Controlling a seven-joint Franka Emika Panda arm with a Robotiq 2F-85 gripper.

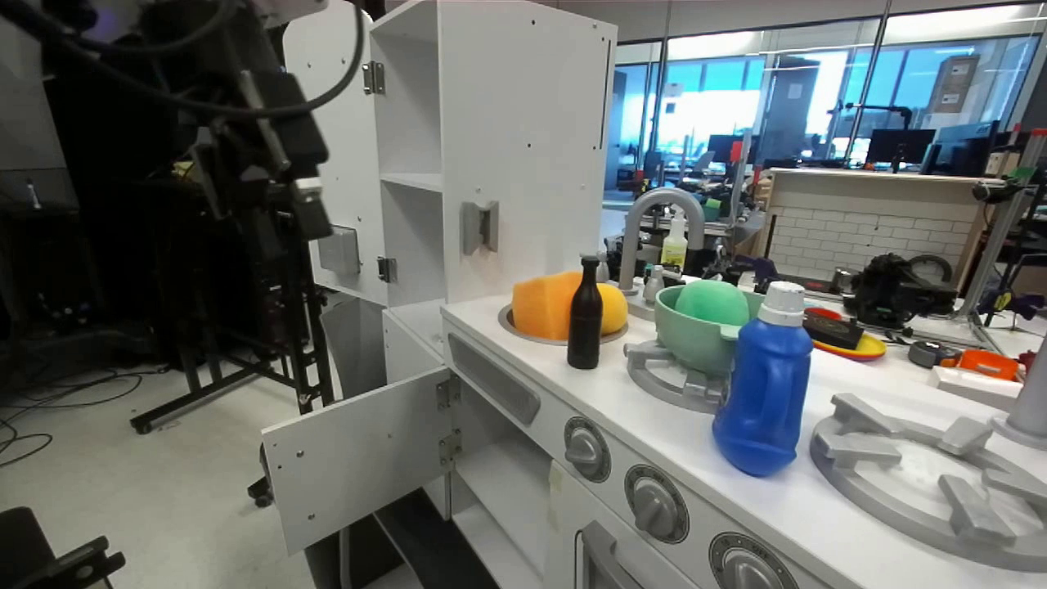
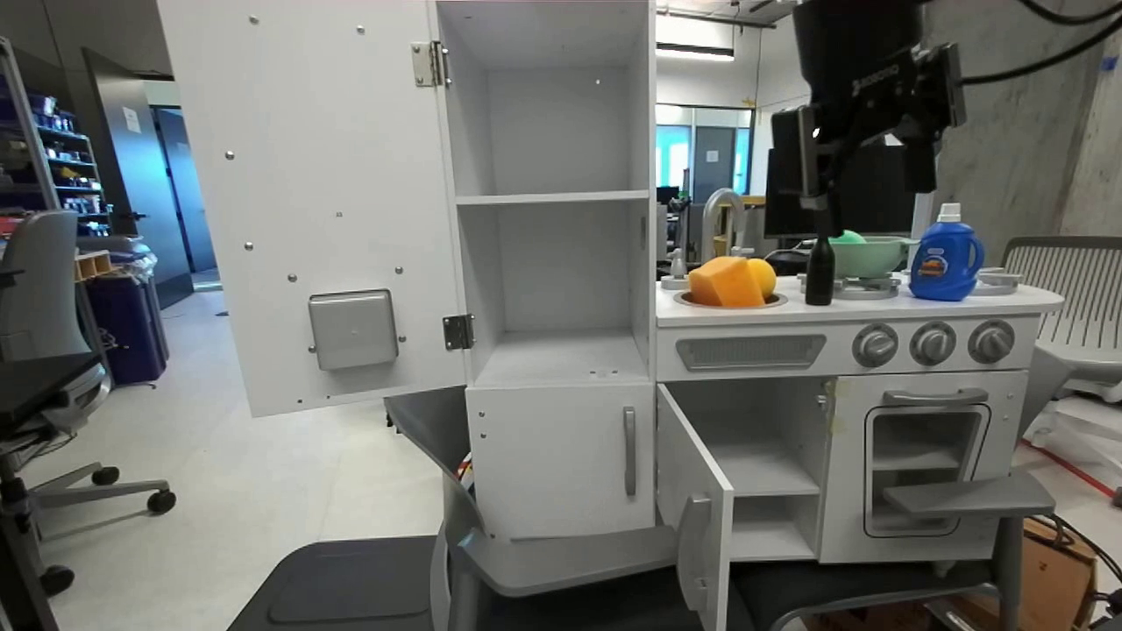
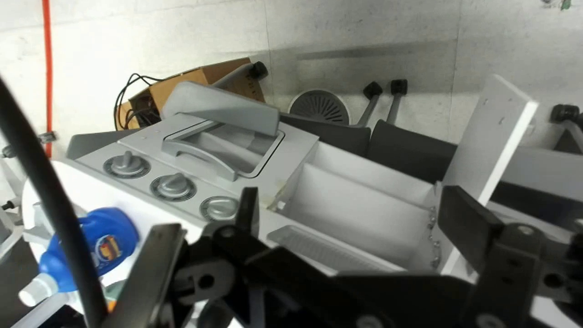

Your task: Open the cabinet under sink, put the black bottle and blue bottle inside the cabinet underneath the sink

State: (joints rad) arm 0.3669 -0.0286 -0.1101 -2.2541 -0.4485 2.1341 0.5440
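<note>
The black bottle point(image 1: 584, 323) stands upright on the white counter beside the sink point(image 1: 505, 321); it also shows in an exterior view point(image 2: 820, 276) and is partly in the wrist view. The blue bottle point(image 1: 761, 397) with a white cap stands upright farther along the counter, also seen in an exterior view point(image 2: 945, 263) and the wrist view point(image 3: 111, 239). The cabinet under the sink point(image 2: 763, 451) has its door point(image 2: 697, 499) swung open; its shelf point(image 3: 350, 205) holds nothing visible. My gripper point(image 2: 868, 186) is open and empty, raised in front of the counter, apart from both bottles.
An orange block point(image 1: 544, 307) and a yellow item sit in the sink. A green bowl point(image 1: 695, 335) stands on a burner behind the bottles. A tall cabinet with its door point(image 2: 307, 219) open stands beside the sink. Grey chairs point(image 2: 570, 556) stand before the cabinets.
</note>
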